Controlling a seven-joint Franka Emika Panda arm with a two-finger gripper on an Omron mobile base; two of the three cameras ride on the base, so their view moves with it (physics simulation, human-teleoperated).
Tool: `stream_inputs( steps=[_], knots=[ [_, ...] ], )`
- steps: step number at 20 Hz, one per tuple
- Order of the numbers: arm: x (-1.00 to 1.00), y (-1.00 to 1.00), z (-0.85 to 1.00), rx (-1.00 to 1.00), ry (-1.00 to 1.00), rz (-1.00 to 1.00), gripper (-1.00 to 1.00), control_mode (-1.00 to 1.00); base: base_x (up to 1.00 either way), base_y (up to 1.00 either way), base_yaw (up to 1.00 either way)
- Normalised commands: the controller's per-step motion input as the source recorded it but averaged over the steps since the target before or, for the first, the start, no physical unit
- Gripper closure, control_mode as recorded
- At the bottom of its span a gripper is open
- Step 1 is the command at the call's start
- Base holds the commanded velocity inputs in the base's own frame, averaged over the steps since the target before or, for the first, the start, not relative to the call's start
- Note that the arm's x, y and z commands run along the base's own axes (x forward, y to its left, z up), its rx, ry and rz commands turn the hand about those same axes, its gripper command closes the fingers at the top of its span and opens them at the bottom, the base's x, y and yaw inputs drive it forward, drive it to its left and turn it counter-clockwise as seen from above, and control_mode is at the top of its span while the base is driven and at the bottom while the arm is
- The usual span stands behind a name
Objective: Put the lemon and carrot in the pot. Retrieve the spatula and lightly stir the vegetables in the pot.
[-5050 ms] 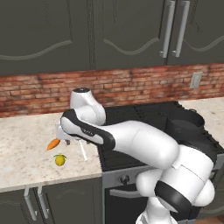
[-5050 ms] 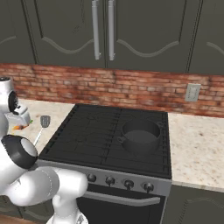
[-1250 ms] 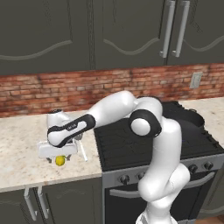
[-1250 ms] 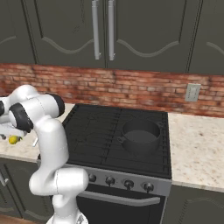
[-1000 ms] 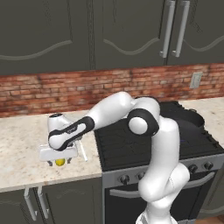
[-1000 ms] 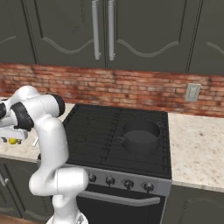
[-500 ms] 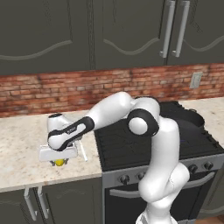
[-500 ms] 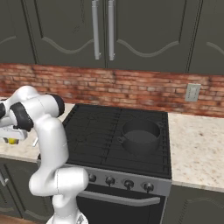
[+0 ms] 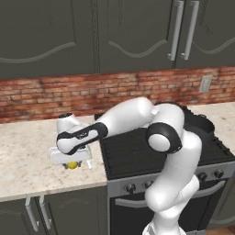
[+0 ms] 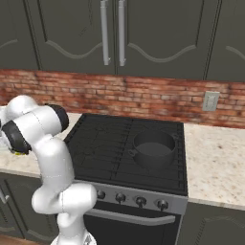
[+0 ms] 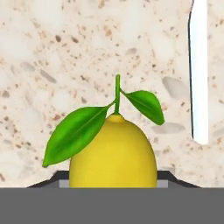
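The lemon (image 11: 113, 153), yellow with two green leaves, is held off the speckled counter between my gripper's (image 11: 113, 183) dark fingertips (image 11: 46, 182), which are shut on its sides. From the left base view the hand hangs low over the counter left of the stove, with the lemon (image 9: 72, 165) showing under the gripper (image 9: 71, 162). The spatula's white handle (image 11: 199, 74) lies close beside the lemon. The dark pot (image 10: 154, 148) stands on the stove's right rear burner, far from the hand. The carrot is hidden behind the hand.
The black stovetop (image 10: 110, 143) lies between the hand and the pot. A brick wall (image 9: 41, 94) runs behind the counter, with dark cabinets above. The counter's front edge (image 9: 46, 190) is close below the hand.
Over the last second the jaws have closed in on the lemon. The hand has moved right and up with it and the arm has moved along.
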Motion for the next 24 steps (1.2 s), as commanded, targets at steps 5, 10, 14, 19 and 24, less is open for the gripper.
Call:
stream_inputs(
  steps=[5, 10, 14, 19, 24],
  knots=[
    [-0.44, -1.0, 0.4, 0.05, -0.04, -0.11, 1.0, -1.0, 0.0, 0.0, 0.0],
    [-0.49, -1.0, 0.45, 0.05, -0.08, -0.11, 1.0, -1.0, 0.0, 0.0, 0.0],
    [-0.4, -1.0, 0.56, 0.03, -0.08, -0.11, 1.0, -1.0, 0.0, 0.0, 0.0],
    [-0.15, -0.95, 0.77, 0.0, -0.05, -0.06, 1.0, -1.0, 0.0, 0.0, 0.0],
    [-0.2, -0.95, 0.79, 0.0, -0.04, 0.0, 1.0, -1.0, 0.0, 0.0, 0.0]
  ],
)
